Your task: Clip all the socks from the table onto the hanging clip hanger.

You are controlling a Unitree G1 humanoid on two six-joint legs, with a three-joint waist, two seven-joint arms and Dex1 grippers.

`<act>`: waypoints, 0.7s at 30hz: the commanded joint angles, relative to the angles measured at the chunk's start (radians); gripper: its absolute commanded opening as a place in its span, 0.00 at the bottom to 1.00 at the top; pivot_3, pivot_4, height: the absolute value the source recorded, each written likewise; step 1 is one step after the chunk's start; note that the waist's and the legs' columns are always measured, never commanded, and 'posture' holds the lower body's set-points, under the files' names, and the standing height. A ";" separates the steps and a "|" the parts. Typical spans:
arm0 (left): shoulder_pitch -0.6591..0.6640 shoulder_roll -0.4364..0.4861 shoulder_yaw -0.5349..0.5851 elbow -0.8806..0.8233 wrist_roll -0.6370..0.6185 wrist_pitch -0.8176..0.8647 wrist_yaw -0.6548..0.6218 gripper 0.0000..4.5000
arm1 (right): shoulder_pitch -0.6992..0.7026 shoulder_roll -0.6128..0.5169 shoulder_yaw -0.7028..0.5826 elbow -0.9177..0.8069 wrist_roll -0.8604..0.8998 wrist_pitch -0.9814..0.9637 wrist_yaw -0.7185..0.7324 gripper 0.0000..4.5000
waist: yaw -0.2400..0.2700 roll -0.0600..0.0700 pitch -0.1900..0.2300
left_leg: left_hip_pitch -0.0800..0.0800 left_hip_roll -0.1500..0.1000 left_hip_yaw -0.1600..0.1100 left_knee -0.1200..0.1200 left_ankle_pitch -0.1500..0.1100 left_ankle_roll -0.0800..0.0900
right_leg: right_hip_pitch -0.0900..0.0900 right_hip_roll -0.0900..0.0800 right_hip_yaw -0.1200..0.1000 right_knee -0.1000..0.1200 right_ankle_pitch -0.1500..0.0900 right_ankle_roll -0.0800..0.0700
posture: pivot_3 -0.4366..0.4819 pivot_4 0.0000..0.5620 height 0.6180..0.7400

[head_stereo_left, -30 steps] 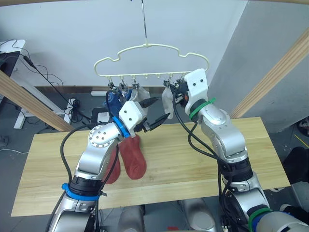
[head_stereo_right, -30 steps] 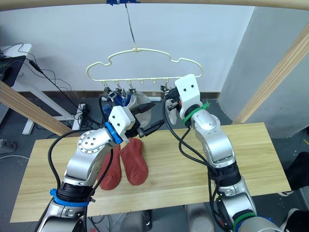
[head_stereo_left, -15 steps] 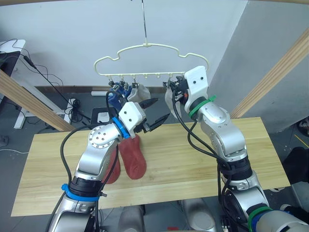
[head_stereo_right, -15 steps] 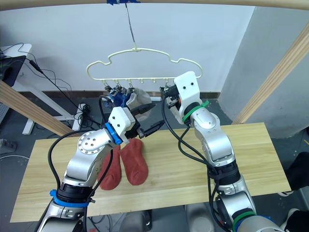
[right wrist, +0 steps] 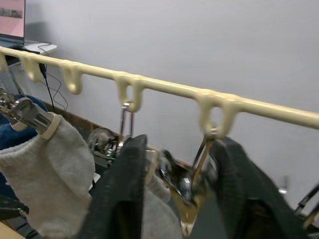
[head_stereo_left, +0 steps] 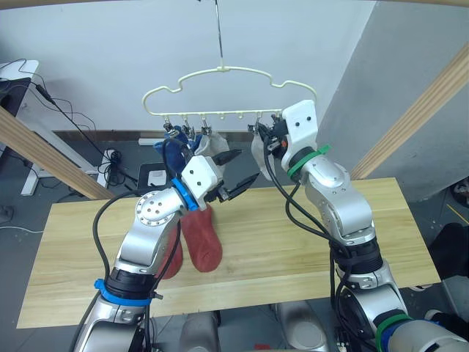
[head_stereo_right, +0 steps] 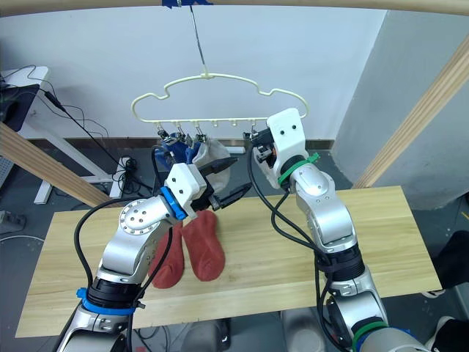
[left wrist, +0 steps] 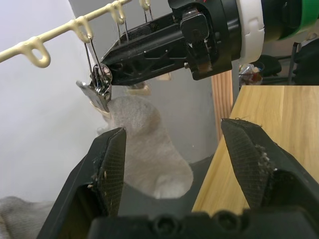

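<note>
The left gripper point(head_stereo_left: 238, 170) hangs spread and empty below the hanger point(head_stereo_left: 227, 94), the right gripper point(right wrist: 172, 184) straddles an empty clip beside a grey sock's point(left wrist: 149, 149) clip with fingers apart, two red socks point(head_stereo_right: 194, 249) lie on the plank table point(head_stereo_left: 293, 249), beyond it white wall and cables.

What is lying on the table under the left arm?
Two rust-red socks lie side by side on the table, toes toward the robot. The left arm covers their upper ends and part of the left one. Whether anything else lies beneath the arm cannot be seen.
</note>
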 commanded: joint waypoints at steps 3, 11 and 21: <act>0.008 -0.002 0.000 -0.027 0.002 -0.014 0.000 0.74 | 0.002 0.000 -0.001 -0.038 -0.009 -0.007 -0.003 0.50 | 0.000 0.000 0.000 | 0.000 0.000 0.000 0.000 0.000 0.000 | 0.000 0.000 0.000 0.000 0.000 0.000 | 0.26 0.50 1.00; 0.009 0.000 0.001 -0.030 0.003 -0.011 0.003 0.74 | 0.007 0.004 -0.003 -0.049 -0.014 0.017 -0.019 0.50 | 0.000 0.000 0.000 | 0.000 0.000 0.000 0.000 0.000 0.000 | 0.000 0.000 0.000 0.000 0.000 0.000 | 0.27 0.50 1.00; 0.011 -0.004 -0.005 -0.028 0.006 -0.013 0.003 0.74 | 0.052 0.013 -0.017 -0.123 -0.024 0.061 -0.062 0.39 | -0.001 0.000 0.000 | 0.000 0.000 0.000 0.000 0.000 0.000 | 0.000 0.000 0.000 0.000 0.000 0.000 | 0.26 0.50 1.00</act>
